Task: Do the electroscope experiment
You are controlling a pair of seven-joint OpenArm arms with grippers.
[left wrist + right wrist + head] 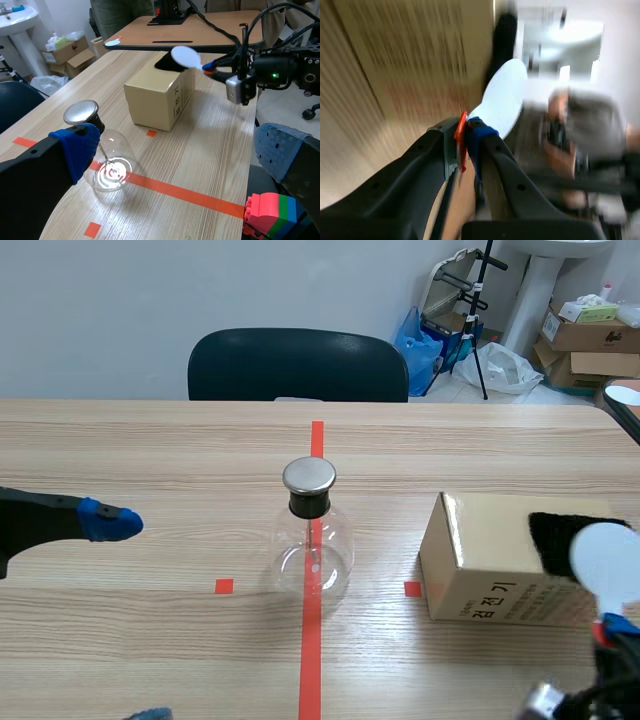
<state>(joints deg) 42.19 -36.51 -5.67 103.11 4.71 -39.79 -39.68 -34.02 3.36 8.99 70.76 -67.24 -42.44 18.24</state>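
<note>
Scene view: we saw the glass flask [312, 540] standing upright on the red tape line at the middle of the table [150, 450], its metal cap [309, 476] on top and a thin rod hanging inside. A cardboard box [480, 560] sat to the flask's right, near it but not touching, and a black cloth [555, 532] lay on the end of the box's top farthest from the flask.

The right gripper [466, 140] was pressed together on the thin handle of a white paddle [504, 95], whose round blade hung at the cloth. We could not tell whether blade and cloth touched.

The left gripper [177, 150] was spread wide and held nothing. It hung well above the table on the flask's left, with one blue pad beside the cap and clear of it.

A dark chair [297, 365] stood behind the table's far edge. Coloured toy blocks [267, 212] lay under the left gripper's other finger.
</note>
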